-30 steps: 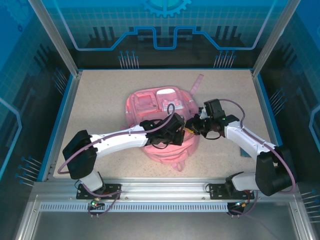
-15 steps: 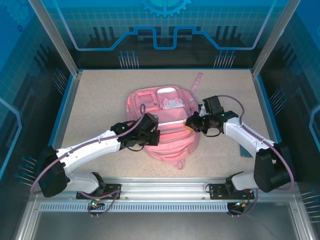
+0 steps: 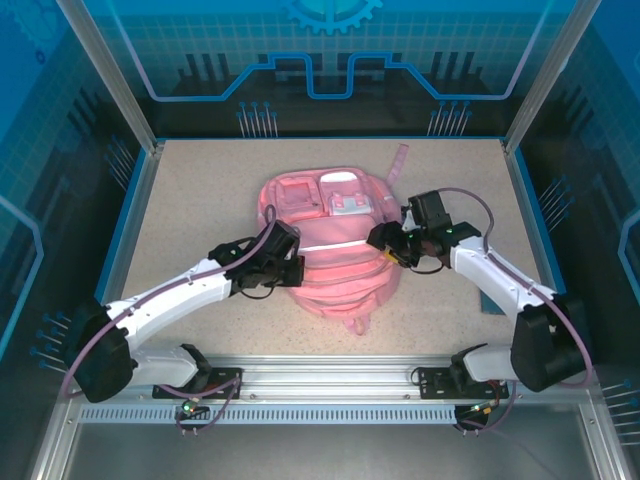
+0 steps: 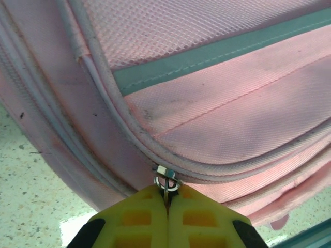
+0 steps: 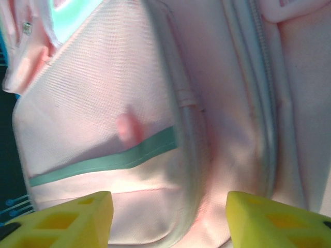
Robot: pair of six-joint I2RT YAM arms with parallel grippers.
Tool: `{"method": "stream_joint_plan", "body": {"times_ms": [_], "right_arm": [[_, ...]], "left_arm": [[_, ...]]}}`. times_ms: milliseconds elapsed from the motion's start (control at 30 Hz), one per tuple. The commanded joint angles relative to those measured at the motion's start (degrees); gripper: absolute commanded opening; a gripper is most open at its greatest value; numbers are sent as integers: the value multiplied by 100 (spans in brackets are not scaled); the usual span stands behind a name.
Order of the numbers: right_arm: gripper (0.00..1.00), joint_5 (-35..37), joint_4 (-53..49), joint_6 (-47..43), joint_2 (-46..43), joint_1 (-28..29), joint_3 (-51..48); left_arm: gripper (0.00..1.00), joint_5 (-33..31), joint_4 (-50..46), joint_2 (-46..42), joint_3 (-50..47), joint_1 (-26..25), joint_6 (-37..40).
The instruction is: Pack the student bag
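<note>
The pink student bag (image 3: 335,245) is lying flat in the middle of the speckled table (image 3: 190,190). Its front pockets (image 3: 325,195) are facing up, and one pink strap (image 3: 397,165) is sticking out toward the far side. The left gripper (image 3: 287,262) is reaching in at the bag's left side, close to the near edge of the bag. Up close from the left wrist, its two yellow fingers (image 4: 137,217) are pressing tight together. They are pinching a little metal zip pull (image 4: 166,180) right between their tips. That zip pull is sitting on the zip line that is running round the side of the bag, a little way below the pale stripe (image 4: 222,51). A bit of the table is peeking out under the bag on the left there. The right gripper (image 3: 383,243) is opening at the bag's right side, right up against the pink cloth. Up close from the right wrist, its two yellow fingers are standing wide apart and are holding nothing. The bag's side and stripe are showing in the gap. I cannot tell if those fingers are touching the bag.
</note>
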Motion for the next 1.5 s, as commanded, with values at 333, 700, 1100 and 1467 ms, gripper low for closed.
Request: {"method": "stream_joint_plan", "body": {"times_ms": [333, 700, 1100, 1467], "right_arm": [[70, -108, 363, 1634, -581, 1167, -291], [48, -18, 618, 2005, 50, 1338, -253], [14, 914, 42, 1852, -119, 1258, -288], [11, 713, 247, 1610, 56, 1343, -272]], "left_arm": [[0, 569, 700, 542, 661, -716, 295], [0, 429, 768, 618, 714, -775, 250], [0, -106, 85, 104, 267, -382, 42], [0, 132, 294, 360, 462, 335, 540]]}}
